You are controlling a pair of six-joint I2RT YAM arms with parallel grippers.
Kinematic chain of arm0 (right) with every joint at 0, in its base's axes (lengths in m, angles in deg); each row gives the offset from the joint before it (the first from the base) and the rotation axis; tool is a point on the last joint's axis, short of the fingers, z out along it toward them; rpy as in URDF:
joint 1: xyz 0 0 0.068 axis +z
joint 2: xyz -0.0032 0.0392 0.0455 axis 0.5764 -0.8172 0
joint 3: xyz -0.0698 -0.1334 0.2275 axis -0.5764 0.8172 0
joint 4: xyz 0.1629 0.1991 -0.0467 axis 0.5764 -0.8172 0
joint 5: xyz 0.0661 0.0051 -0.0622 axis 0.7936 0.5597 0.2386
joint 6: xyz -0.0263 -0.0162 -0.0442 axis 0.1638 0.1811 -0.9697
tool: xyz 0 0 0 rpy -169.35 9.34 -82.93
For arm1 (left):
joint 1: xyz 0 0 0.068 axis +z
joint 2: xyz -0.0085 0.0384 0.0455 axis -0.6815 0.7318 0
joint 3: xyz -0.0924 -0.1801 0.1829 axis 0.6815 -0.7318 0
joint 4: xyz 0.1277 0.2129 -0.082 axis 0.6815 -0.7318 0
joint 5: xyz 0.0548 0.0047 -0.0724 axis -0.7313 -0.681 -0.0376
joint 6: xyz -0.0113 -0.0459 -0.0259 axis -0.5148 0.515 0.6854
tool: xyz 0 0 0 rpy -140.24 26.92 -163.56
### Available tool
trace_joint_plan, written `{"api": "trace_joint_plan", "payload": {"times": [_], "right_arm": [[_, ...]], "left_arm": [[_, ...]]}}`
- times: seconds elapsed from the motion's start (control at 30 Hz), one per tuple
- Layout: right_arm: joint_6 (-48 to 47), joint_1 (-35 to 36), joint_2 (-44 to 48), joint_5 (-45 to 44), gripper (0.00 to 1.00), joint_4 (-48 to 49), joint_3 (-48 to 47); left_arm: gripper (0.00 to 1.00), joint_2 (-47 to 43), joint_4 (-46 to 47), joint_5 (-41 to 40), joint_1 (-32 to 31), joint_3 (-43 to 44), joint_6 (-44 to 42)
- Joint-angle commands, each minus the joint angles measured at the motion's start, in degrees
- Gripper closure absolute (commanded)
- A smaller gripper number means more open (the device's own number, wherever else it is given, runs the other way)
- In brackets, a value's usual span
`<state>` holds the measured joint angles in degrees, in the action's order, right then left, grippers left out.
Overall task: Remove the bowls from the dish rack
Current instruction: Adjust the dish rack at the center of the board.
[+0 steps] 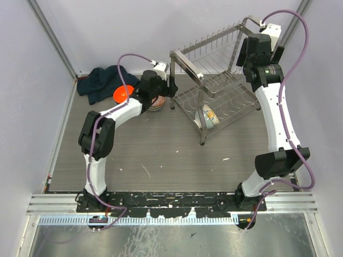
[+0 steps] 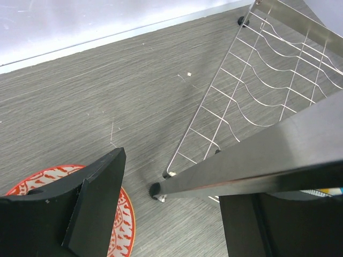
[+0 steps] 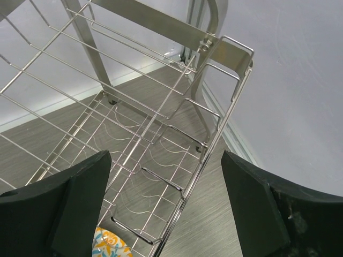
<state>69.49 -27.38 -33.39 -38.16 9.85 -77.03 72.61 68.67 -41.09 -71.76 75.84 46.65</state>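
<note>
Left end effector (image 2: 171,187), right end effector (image 3: 166,160); one rack (image 3: 161,24); one bowl (image 1: 209,115) inside

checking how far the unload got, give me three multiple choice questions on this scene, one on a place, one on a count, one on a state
1. Where is the orange bowl relative to the dish rack?
A) on its lower tier
B) standing among its top prongs
C) outside it, by the dark cloth

2. How many bowls show in the rack in the top view?
A) none
B) one
C) three

3. What is the state of the right gripper?
A) open and empty over the rack
B) shut on a bowl
C) shut on the rack's frame

Answers:
1 C, since the orange bowl lies left of the rack at the cloth's edge.
2 B, since a single floral bowl sits on the lower tier.
3 A, since its fingers stand wide apart with only rack wire below.
</note>
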Motion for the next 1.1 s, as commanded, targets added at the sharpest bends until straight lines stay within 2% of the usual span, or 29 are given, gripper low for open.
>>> {"api": "trace_joint_plan", "payload": {"times": [0.0,1.07], "right_arm": [[-0.2,0.4,4.7,1.3,0.1,-0.1,-0.7],[-1.5,4.4,6.4,-0.2,0.1,3.0,-0.6]], "left_arm": [[0.27,2.0,-0.8,-1.8,2.5,4.6,0.3],[0.25,16.6,-11.3,-1.7,5.2,29.6,-0.5]]}}
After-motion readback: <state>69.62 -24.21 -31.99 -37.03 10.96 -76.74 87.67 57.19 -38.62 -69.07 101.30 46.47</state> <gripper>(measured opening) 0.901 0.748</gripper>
